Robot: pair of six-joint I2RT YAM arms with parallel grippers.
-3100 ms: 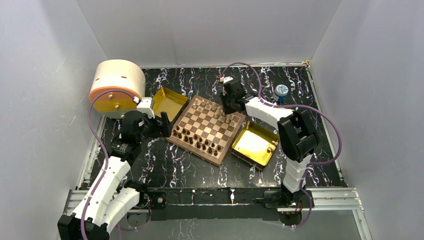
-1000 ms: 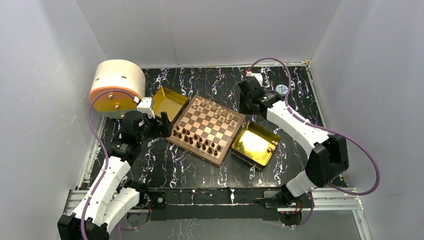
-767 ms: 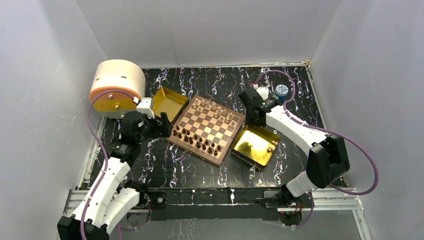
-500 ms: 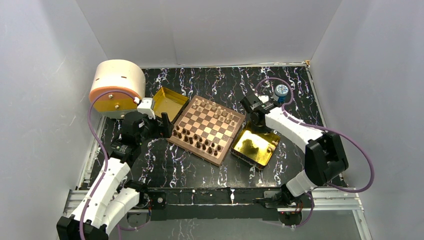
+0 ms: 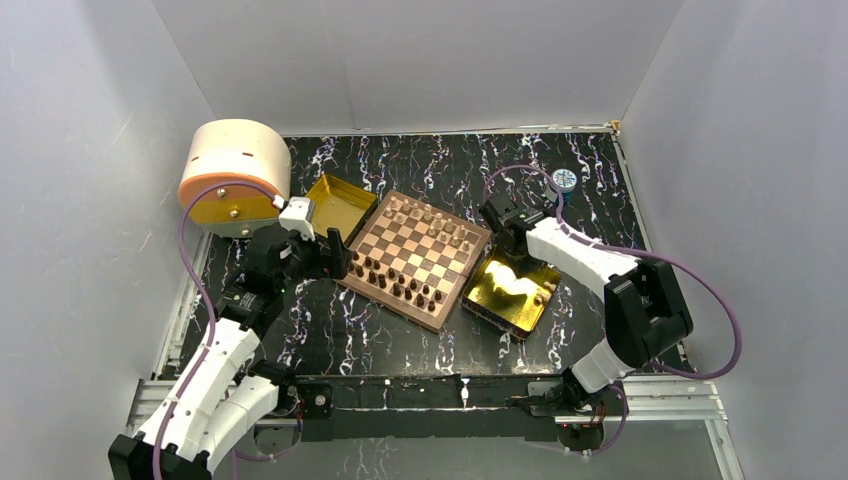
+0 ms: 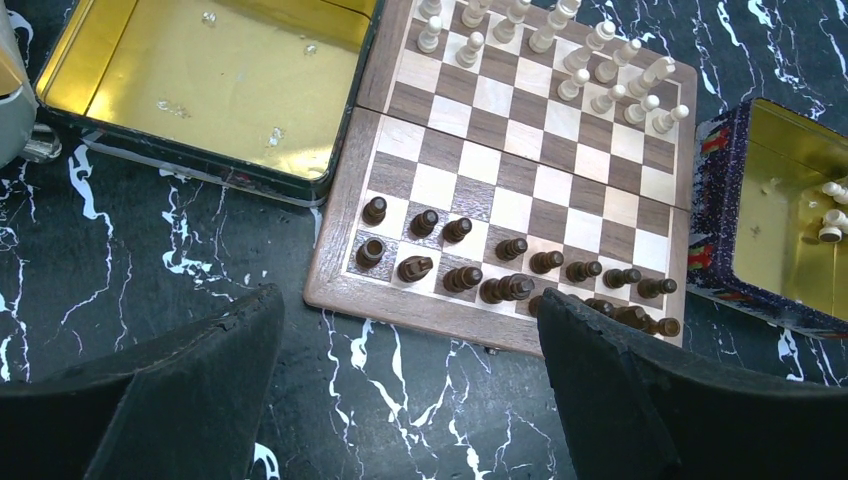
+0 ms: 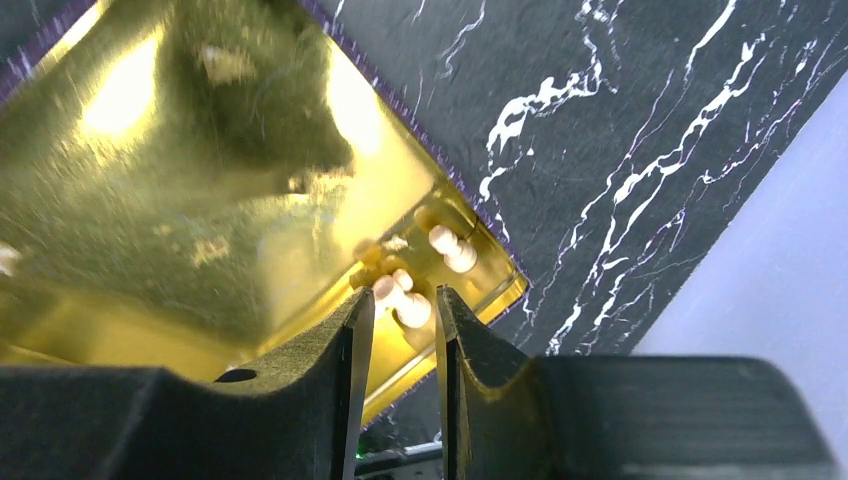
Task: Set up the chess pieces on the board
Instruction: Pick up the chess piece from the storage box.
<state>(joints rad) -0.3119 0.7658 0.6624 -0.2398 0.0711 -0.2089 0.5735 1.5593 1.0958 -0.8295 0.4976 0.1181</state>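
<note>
The board (image 5: 385,305) lies at mid-table, turned at an angle. Light tan chess pieces (image 5: 425,215) stand on its far rows and dark brown pieces (image 5: 395,285) on its near rows. My left gripper (image 5: 335,255) is wide open and empty at the board's left edge. In the left wrist view its gap (image 6: 410,298) frames the rim (image 6: 430,312) below the dark pieces (image 6: 480,275). My right gripper (image 5: 512,245) hangs over the right gold tray (image 5: 500,305). Its jaws (image 7: 405,300) stand a narrow gap apart, empty, above tan pieces (image 7: 445,248) lying in the tray's corner.
A second gold tray (image 5: 340,205) sits left of the board, bare inside (image 6: 210,80). A cream and orange drum (image 5: 235,170) stands at the far left. A small blue-capped object (image 5: 563,180) is at the far right. White walls enclose the table.
My right arm swung from the board's far edge rightward, then moved over the right gold tray. My left gripper shifted slightly toward the board, staying open.
</note>
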